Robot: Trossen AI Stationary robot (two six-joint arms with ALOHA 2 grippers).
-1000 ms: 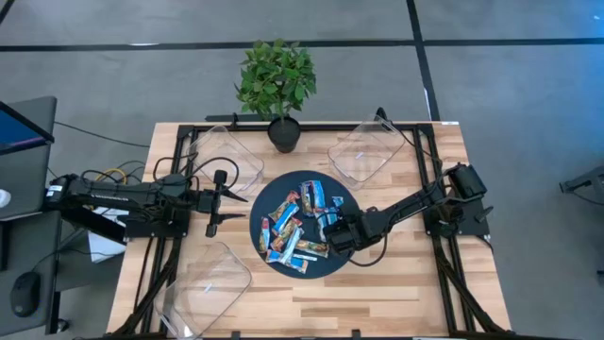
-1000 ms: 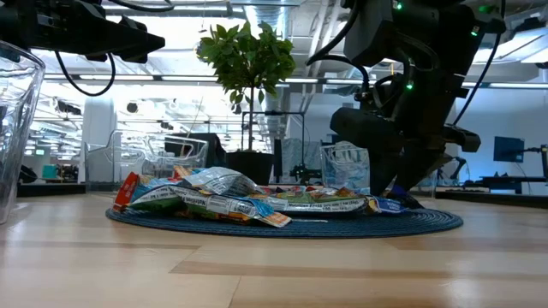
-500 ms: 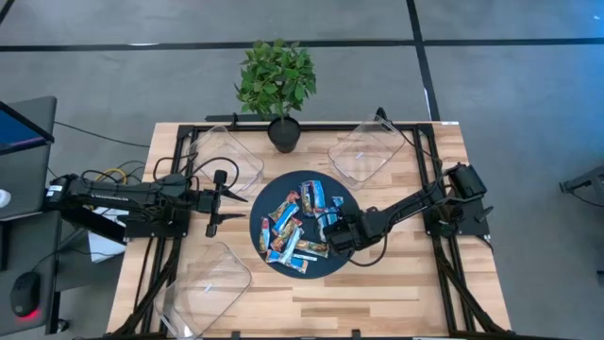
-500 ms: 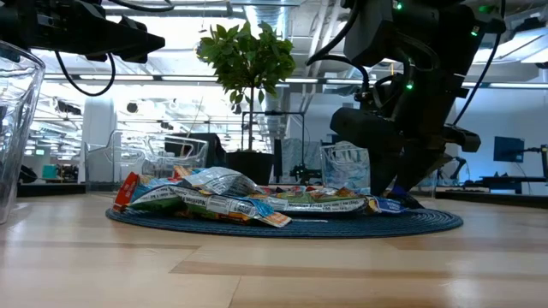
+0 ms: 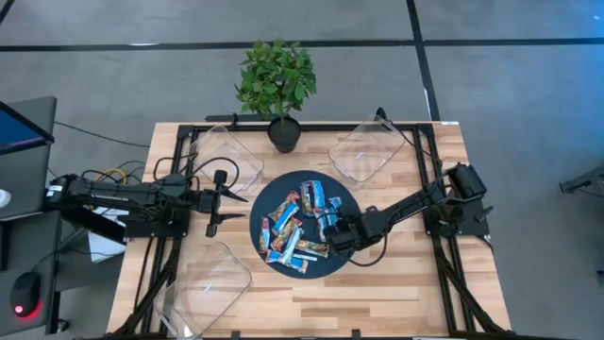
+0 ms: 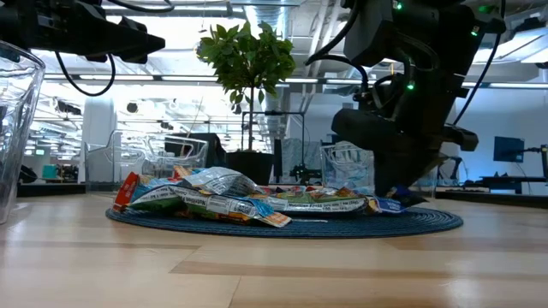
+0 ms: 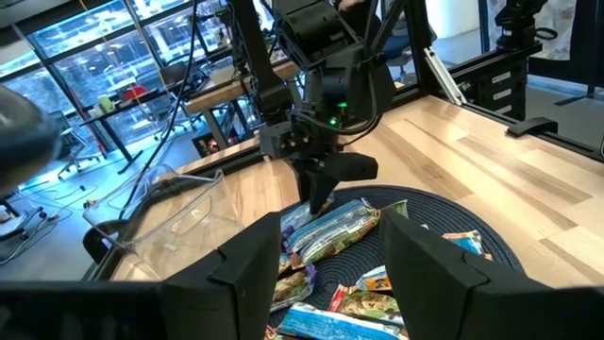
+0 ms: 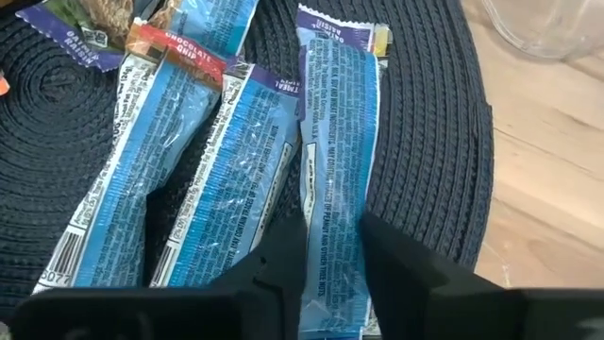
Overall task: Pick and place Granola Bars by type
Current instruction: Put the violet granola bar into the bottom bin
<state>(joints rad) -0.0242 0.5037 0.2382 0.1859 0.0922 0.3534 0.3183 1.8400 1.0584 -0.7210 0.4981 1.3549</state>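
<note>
Several granola bars, mostly blue-and-white with some brown and orange, lie piled on a dark round woven mat. My right gripper is low over the mat's right part. In the right wrist view its fingers close around one blue-and-white bar, which lies beside two like it. My left gripper hovers open, left of the mat and above the table. In the left wrist view it looks across at the pile and at the right arm. My right gripper has the blue-and-white bar by the end nearest the wrist. One finger stands at each long edge, so the fingers lie across the bar's width. They slant down from the table's right side. The bar lies flat on the mat.
Three clear plastic bins stand around the mat: far left, far right and near left. A potted plant is at the table's far edge. Bare wood lies near and right of the mat.
My right gripper has closed further at the mat's right side, as seen in the low view. The bars and my left arm have kept still.
</note>
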